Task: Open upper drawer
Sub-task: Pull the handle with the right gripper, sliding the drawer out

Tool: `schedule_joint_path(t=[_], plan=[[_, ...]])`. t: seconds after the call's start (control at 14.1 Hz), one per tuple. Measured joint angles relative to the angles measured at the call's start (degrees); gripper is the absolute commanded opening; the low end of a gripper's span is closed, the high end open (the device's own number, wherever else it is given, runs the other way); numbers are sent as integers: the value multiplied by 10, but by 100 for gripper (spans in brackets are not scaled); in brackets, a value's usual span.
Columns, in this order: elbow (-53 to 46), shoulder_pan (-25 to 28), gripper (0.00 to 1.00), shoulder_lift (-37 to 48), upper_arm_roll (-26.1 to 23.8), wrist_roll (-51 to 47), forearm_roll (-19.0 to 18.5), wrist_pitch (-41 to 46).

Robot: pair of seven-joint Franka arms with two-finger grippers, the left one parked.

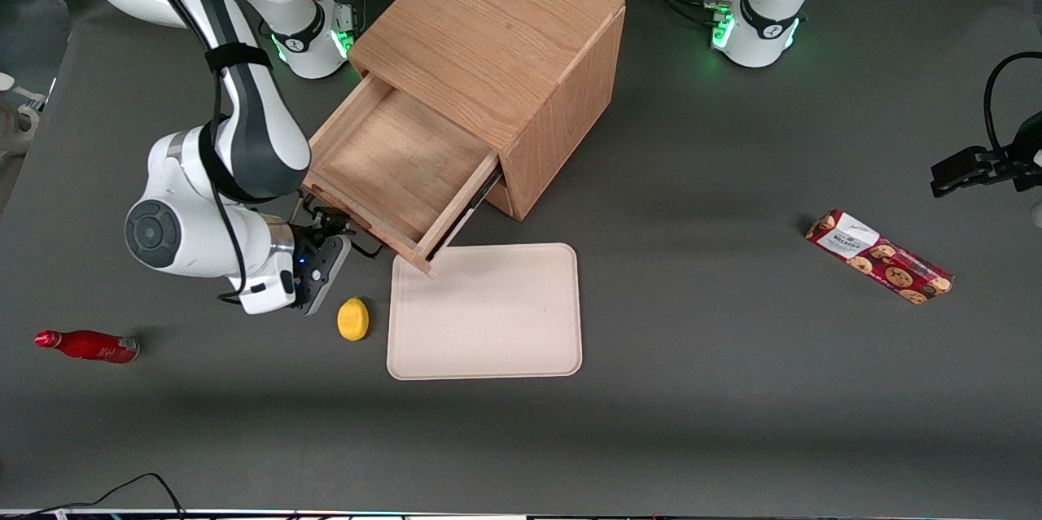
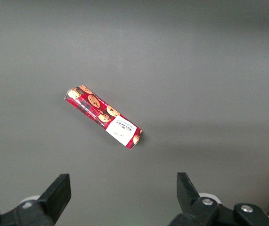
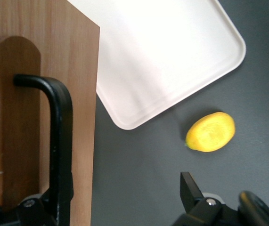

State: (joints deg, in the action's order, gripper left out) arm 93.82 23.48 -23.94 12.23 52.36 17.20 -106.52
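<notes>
- Cream tray [image 1: 488, 312], flat on the dark worktop [image 1: 692, 178], lies closest to the front camera. It is just beside the hand and nearer the camera than the hand is.
- Yellow lemon [image 1: 352, 318] sits on the worktop between the hand and the tray. It is close to both and touches neither.
- Hand [image 1: 326, 223] on the working arm hovers at the front face of the upper drawer [image 1: 391, 170], well above the worktop.
- Its fingers are spread wide and grip nothing. From the wrist camera one finger [image 3: 42, 209] is right by the thin black bar handle [image 3: 59, 141]. The other finger [image 3: 188, 188] stands well off, over bare worktop.
- I cannot tell whether the near finger actually touches the handle.
- The upper drawer is pulled far out of the oak cabinet [image 1: 488, 40], directly ahead of the hand. Its wooden floor is bare. One front corner of the drawer hangs over a corner of the tray.
- The cabinet stands angled on the worktop, farther from the front camera than the hand.
- Red bottle [image 1: 85, 345] lies on its side, well apart from the hand, at the working arm's end of the worktop.
- Red cookie packet [image 1: 879, 257] lies flat, well apart from the hand, toward the parked arm's end.
</notes>
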Motion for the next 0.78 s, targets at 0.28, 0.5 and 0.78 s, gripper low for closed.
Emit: schedule_joint_path(t=[0.28,0.5,0.78], plan=[[-19,-16,100,-13,0,11,0,0],[-31,-23,100,-22,0,17,0,0],[-39,-31,100,-29,0,20,0,0]])
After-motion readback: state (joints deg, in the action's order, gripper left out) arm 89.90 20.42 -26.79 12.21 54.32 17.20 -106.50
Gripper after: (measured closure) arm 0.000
